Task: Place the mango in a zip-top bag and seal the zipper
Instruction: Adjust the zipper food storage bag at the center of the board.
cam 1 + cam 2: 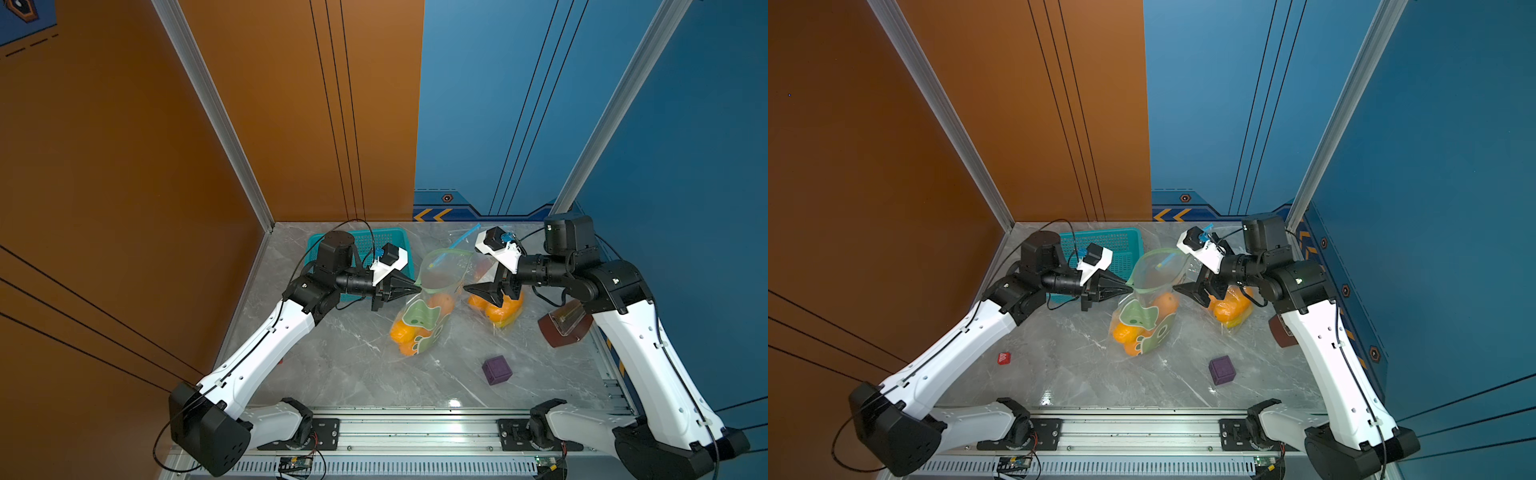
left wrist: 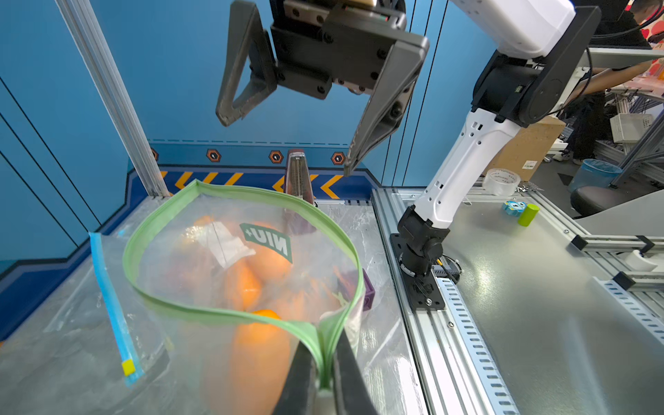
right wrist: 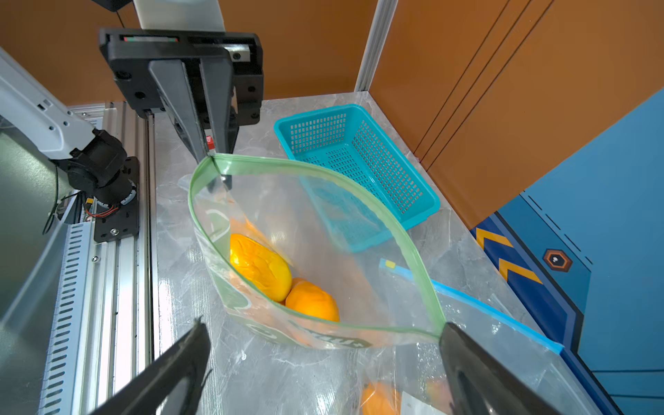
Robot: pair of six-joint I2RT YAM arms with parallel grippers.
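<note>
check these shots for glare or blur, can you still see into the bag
In a top view, a small glare spot sits on the table near its front edge; left wrist view: bag film hazes the mangoes; right wrist view: mangoes sharp through the open mouth, right gripper blurred up close.

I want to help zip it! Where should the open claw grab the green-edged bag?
Probably the free corner of the green zipper strip, opposite where the left gripper pinches it. Come from the side of the open right gripper: the bag gapes wide but its mouth narrows flat there.
</note>
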